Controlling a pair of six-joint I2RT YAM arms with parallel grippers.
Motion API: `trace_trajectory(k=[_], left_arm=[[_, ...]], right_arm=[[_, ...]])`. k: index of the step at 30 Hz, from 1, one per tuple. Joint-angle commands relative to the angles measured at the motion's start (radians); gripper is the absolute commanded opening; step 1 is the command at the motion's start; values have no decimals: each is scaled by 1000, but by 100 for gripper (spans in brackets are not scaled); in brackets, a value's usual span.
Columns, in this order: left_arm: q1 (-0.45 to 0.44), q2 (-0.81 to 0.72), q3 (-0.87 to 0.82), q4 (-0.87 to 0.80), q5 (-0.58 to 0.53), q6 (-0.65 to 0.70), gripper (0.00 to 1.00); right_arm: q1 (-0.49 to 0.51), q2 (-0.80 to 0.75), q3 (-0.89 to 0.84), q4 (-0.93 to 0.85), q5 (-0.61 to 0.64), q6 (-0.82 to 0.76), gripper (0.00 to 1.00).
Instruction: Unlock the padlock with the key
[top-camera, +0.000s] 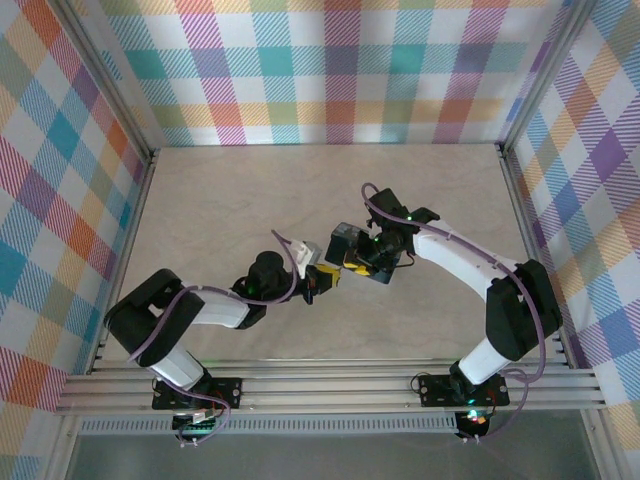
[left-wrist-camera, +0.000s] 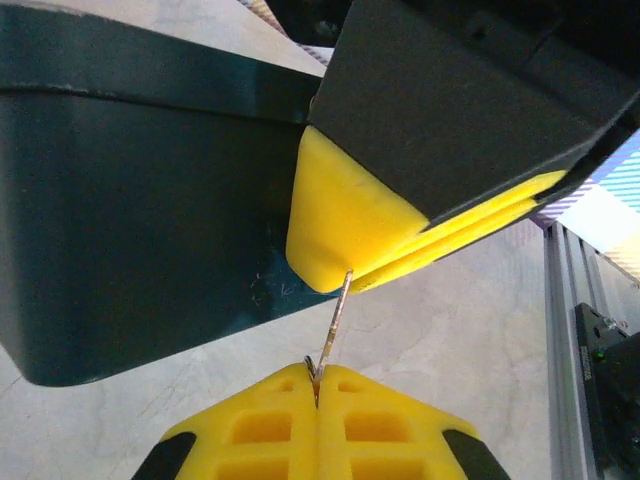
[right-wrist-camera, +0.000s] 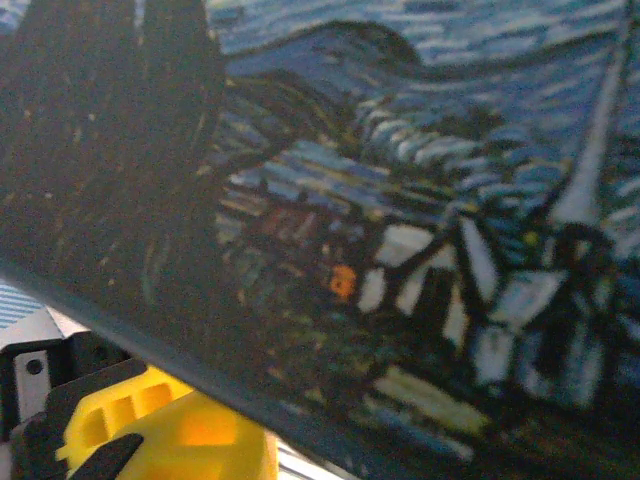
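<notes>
Fingers (left-wrist-camera: 262, 425) of left gripper (left-wrist-camera: 316, 375) clamp thin key (left-wrist-camera: 336, 318), tip meeting right gripper (left-wrist-camera: 345, 272), fingertips pressed narrow; padlock hidden, likely pinched there, over table (top-camera: 240, 200) centre. Printed box (right-wrist-camera: 400, 200) close beside right gripper. Step: key insertion. Next calls for straight push rightward, then a twist.

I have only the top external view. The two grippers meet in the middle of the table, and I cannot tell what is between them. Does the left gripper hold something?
Observer: Yes. By the left wrist view, the left gripper is shut on a thin metal key.
Operator: Where does the key point?
Observer: Its far end reaches the yellow tip of the right gripper.
Operator: What is beside them?
Observer: A box; the right wrist view shows a blue swirly-sky print on it.
</notes>
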Motion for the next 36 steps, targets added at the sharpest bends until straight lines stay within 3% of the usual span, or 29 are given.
trace_trajectory(k=[1, 10, 28, 36], left_arm=[[-5, 37, 11, 116, -1, -34, 0], [-5, 144, 15, 243, 35, -105, 0], [-5, 177, 73, 237, 110, -133, 0], [19, 216, 72, 308, 140, -200, 0]], right_arm=[[-13, -55, -3, 57, -42, 36, 0], [-31, -81, -37, 84, -40, 43, 0], [-31, -91, -53, 108, -57, 42, 0], [-32, -101, -69, 110, -53, 36, 0]])
